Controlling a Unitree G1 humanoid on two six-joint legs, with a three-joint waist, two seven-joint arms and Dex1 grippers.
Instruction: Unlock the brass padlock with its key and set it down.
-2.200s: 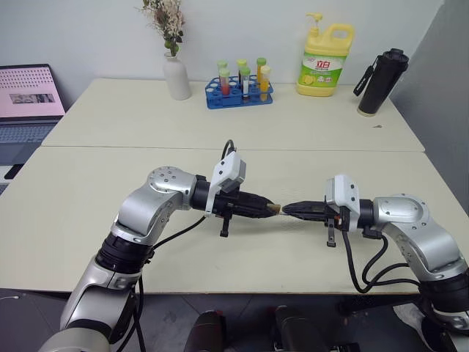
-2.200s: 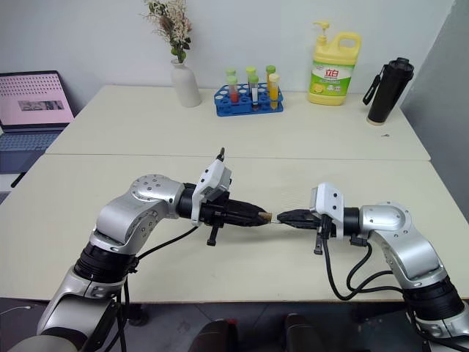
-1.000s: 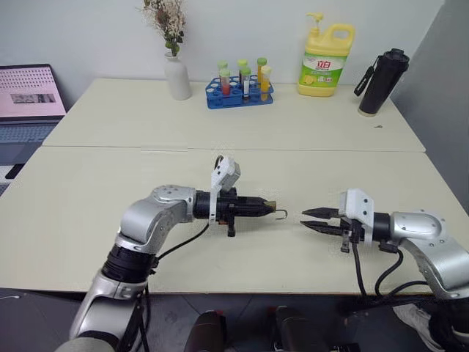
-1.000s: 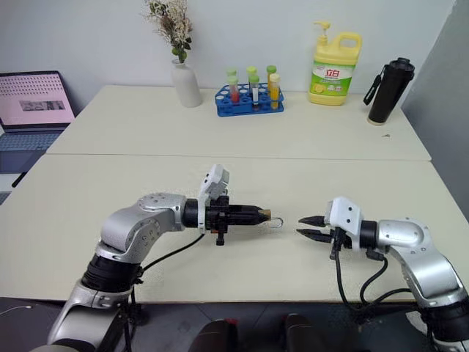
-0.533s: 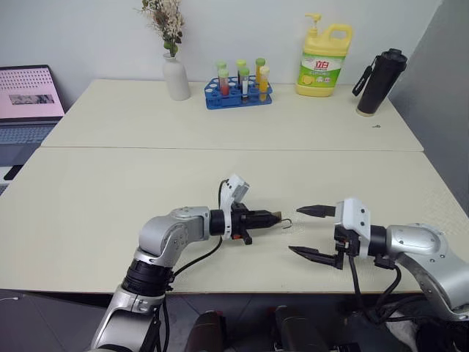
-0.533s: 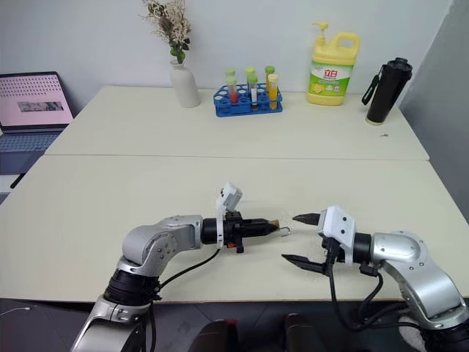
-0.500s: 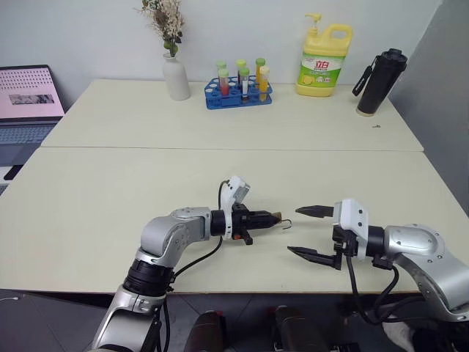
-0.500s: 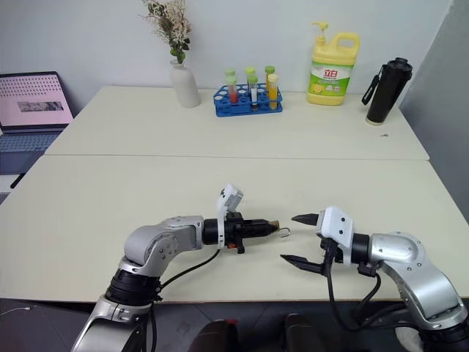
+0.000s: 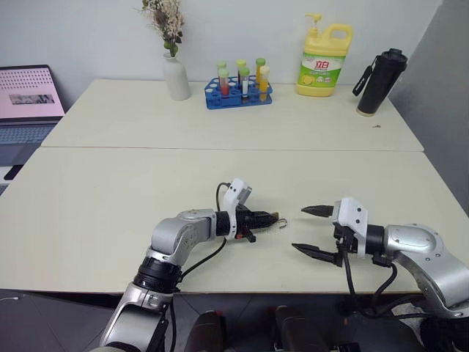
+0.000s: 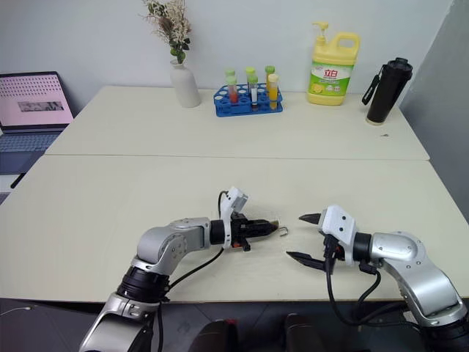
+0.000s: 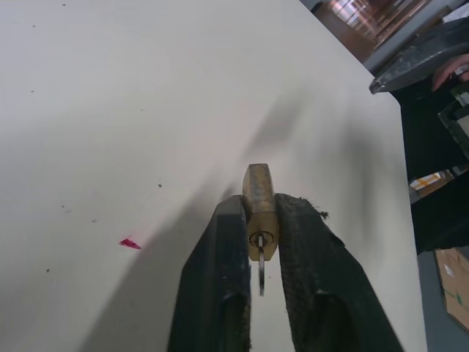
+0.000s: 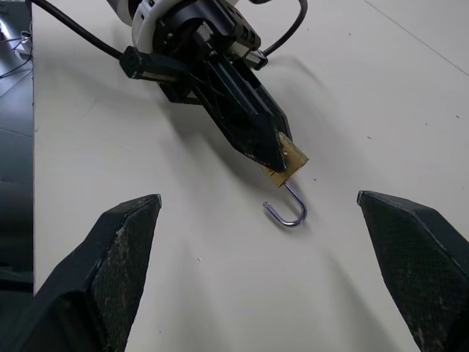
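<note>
Unlocking looks done: the brass padlock (image 12: pixel 286 163), shackle swung open and key (image 11: pixel 260 273) in its keyhole, sits pinched in the left gripper (image 9: pixel 268 219) fingers low over the table (image 9: pixel 110 191) near its front edge. Right gripper (image 9: pixel 309 231) fingers spread wide, empty. Setting down remains.

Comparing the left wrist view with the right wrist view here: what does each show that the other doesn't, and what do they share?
Left wrist: the key sticking out of the keyhole face of the brass padlock, and a small red speck on the table.
Right wrist: the shackle swung open into a hook, and the right gripper spread wide.
Both: the padlock pinched in the left gripper above the table.
</note>
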